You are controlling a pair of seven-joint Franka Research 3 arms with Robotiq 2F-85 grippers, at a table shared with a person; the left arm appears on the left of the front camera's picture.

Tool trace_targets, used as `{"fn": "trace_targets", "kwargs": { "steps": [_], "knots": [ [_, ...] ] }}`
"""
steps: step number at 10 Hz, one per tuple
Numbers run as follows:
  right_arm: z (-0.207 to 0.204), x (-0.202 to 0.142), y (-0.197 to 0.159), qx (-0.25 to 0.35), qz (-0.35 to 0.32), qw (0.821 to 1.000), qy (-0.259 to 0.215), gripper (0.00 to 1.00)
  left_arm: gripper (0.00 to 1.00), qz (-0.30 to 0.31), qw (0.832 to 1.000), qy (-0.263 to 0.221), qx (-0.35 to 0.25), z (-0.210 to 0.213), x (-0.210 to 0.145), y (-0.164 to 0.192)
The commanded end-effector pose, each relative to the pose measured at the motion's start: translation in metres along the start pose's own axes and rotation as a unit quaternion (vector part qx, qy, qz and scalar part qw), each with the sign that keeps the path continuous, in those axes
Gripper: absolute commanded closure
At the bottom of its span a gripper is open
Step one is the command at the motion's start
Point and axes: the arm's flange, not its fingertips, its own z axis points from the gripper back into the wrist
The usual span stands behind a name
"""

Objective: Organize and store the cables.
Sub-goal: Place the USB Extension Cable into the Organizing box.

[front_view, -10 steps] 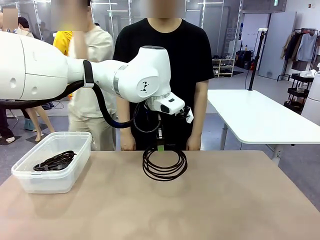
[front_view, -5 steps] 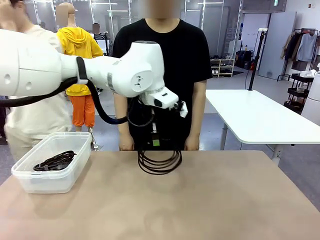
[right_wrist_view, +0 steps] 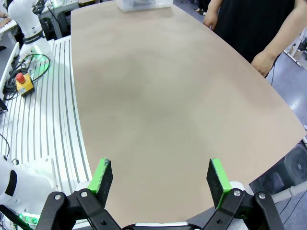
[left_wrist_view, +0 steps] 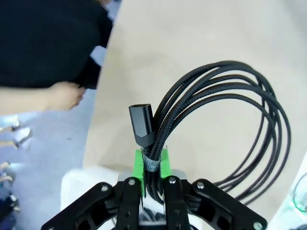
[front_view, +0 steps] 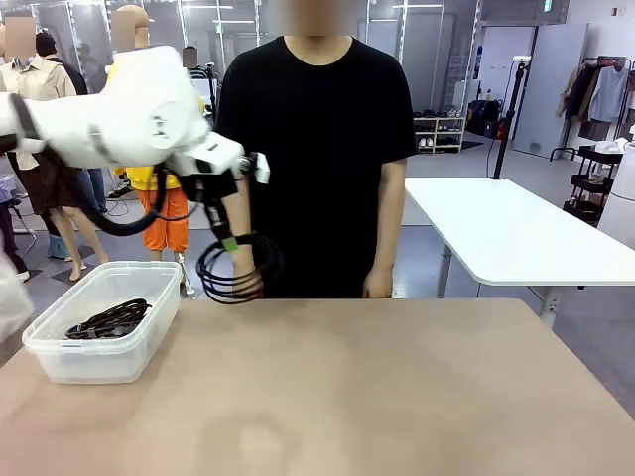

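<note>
Now we carry the coiled cable (front_view: 236, 278) clamped in our left tool (front_view: 231, 244), hanging just right of the bin (front_view: 60, 359) for stowing, right tool (right_wrist_view: 159, 176) spread apart.

The coiled cable (front_view: 236, 270) is black with a woven, braided look, and its plug (left_wrist_view: 141, 125) is glossy black. The gripper pads (left_wrist_view: 139, 165) are bright green. The table (front_view: 397, 397) is plain tan. The bin (front_view: 60, 347) is clear plastic. The person's shirt (front_view: 317, 149) is black.
</note>
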Motion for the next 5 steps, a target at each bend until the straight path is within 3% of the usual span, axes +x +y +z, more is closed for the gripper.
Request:
{"fn": "trace_targets", "kwargs": {
  "steps": [1,5],
  "knots": [
    [0.000,-0.001,0.004,0.000,0.008,1.000,-0.001,0.00,0.85,-0.007,0.999,-0.036,0.025,0.012,-0.063,-0.017],
    [0.000,-0.001,0.004,0.000,0.008,1.000,-0.001,0.00,0.85,0.058,0.995,-0.045,0.064,0.025,-0.175,0.019]
  ]
}}
